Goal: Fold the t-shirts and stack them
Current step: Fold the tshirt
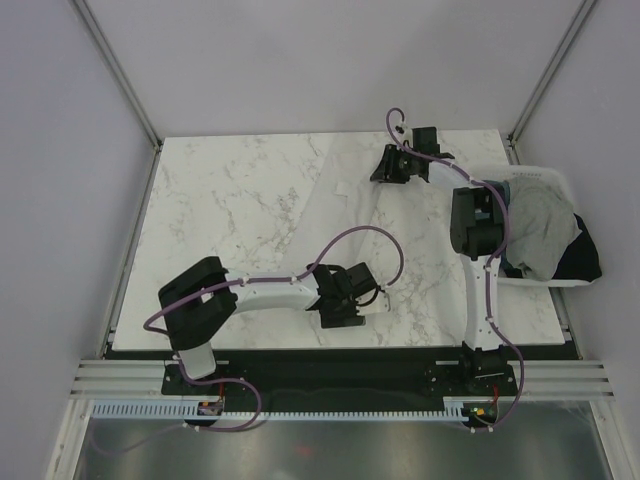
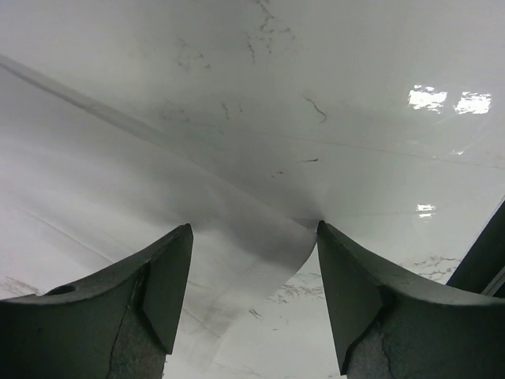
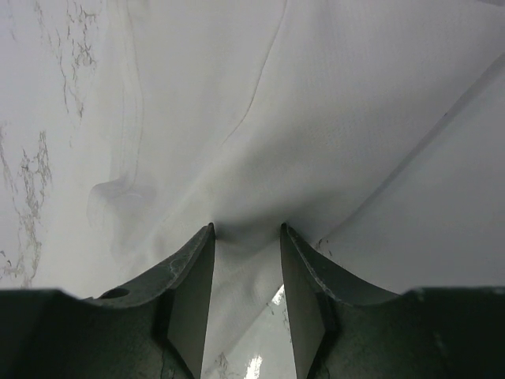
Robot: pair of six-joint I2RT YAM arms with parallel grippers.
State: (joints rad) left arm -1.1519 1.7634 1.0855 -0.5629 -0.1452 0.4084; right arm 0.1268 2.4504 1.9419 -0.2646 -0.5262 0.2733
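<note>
A plain white t-shirt [image 1: 420, 215] lies spread on the marble table, hard to tell from the surface. My left gripper [image 1: 345, 305] is low near the front edge. In the left wrist view its jaws [image 2: 254, 229] stand wide apart, with a curled corner of the white shirt [image 2: 118, 197] between them, touching the right fingertip. My right gripper [image 1: 388, 168] is at the far side. In the right wrist view its jaws [image 3: 246, 229] stand narrowly apart over the shirt's [image 3: 316, 118] edge, and cloth puckers between the tips. Light grey [image 1: 540, 225], black [image 1: 585, 260] and teal [image 1: 511, 195] shirts lie in the bin.
The white plastic bin [image 1: 545, 175] stands at the right edge of the table, beside the right arm. Purple cables loop over both arms. Frame posts rise at the table's far corners. Bare marble [image 1: 230, 210] lies to the left of the shirt.
</note>
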